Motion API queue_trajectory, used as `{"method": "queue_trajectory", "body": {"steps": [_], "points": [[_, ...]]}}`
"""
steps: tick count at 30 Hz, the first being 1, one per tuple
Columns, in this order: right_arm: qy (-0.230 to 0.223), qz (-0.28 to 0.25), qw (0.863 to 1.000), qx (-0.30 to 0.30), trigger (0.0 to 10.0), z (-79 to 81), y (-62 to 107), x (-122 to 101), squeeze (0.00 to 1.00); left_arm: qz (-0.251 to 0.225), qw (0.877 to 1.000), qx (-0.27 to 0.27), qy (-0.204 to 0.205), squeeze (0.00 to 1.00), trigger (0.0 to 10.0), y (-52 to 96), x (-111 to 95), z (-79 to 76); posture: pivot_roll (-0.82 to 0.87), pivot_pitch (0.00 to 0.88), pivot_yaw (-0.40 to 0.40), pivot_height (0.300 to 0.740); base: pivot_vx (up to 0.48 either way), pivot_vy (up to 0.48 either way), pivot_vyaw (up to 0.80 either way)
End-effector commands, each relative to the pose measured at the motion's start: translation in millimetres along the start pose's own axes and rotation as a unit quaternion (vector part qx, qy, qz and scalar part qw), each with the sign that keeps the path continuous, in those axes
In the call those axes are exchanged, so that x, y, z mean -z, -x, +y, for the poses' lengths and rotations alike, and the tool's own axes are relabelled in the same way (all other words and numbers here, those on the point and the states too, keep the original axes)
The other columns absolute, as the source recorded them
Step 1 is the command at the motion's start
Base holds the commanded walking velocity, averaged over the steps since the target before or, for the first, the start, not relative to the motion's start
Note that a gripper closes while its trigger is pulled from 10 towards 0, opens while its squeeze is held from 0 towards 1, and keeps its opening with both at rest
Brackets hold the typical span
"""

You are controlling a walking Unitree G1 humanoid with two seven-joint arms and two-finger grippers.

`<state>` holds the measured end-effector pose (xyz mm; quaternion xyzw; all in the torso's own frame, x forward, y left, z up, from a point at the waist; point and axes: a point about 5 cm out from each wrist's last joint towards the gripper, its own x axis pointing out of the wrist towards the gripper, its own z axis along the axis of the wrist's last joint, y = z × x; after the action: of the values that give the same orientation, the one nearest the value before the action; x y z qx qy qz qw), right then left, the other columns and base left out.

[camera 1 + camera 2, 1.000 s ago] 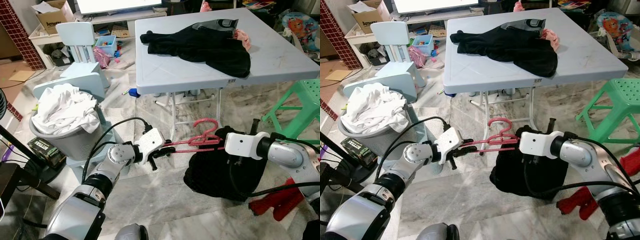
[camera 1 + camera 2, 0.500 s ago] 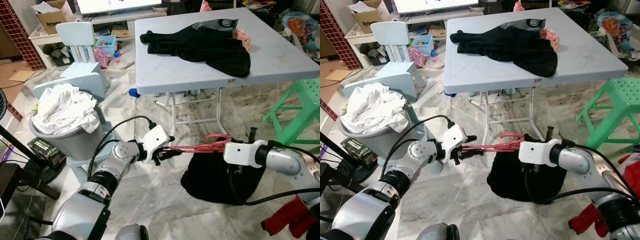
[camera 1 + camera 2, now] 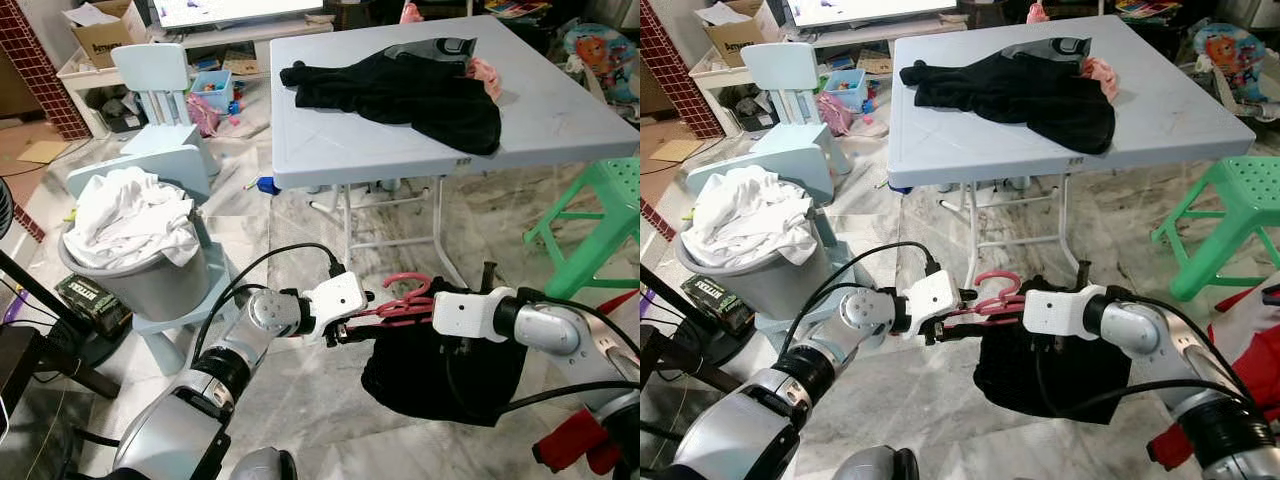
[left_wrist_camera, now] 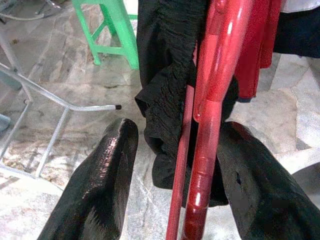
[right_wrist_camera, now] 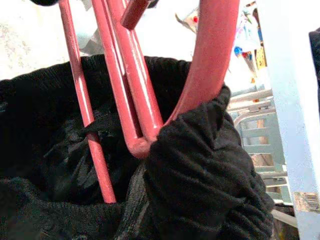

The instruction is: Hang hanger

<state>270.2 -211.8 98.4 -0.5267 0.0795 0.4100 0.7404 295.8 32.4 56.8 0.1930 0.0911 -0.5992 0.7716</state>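
Left pincer [image 4: 170,165] nearer smooth red hanger [image 3: 405,300]

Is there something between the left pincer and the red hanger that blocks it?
Nothing visible does. The left pincer is already at the end of the red hanger; in the left wrist view the hanger's bars pass between its two fingers. The black garment hangs farther along, toward the right pincer.
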Motion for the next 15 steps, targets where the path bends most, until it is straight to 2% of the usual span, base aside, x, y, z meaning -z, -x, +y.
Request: {"method": "queue_trajectory", "body": {"steps": [1, 2, 3, 9, 15], "points": [[0.008, -0.046, 0.998, 0.034, 10.0, -13.3, -1.0, -18, 0.0, 0.015, 1.0, 0.004, 0.011, 0.0, 10.0, 1.2, 6, -2.0, -0.11, 0.0, 0.091, 0.74, 0.0, 0.0, 0.0], [0.009, -0.045, 0.998, 0.034, 10.0, -13.5, -0.6, -18, 0.0, 0.015, 1.0, 0.005, 0.014, 0.0, 3.7, 1.8, 6, -1.7, -0.11, 0.0, 0.091, 0.74, 0.0, 0.0, 0.0], [0.009, -0.044, 0.998, 0.034, 10.0, -13.8, -0.1, -17, 0.0, 0.018, 1.0, 0.001, 0.018, 0.0, 0.0, 2.7, 7, -0.2, -0.11, 0.0, 0.091, 0.74, 0.0, 0.0, 0.0], [0.011, -0.04, 0.999, 0.031, 10.0, -14.1, 2.0, -15, 0.0, 0.036, 0.999, -0.008, 0.012, 0.0, 0.0, 10.8, 11, 7.6, -0.11, 0.0, 0.091, 0.74, 0.0, 0.0, 0.0], [0.013, -0.041, 0.999, 0.023, 10.0, -12.4, 1.4, -16, 0.0, 0.056, 0.998, 0.016, 0.003, 0.0, 0.0, 13.7, 15, 6.1, -0.11, 0.0, 0.091, 0.74, 0.0, 0.0, 0.0]]}}
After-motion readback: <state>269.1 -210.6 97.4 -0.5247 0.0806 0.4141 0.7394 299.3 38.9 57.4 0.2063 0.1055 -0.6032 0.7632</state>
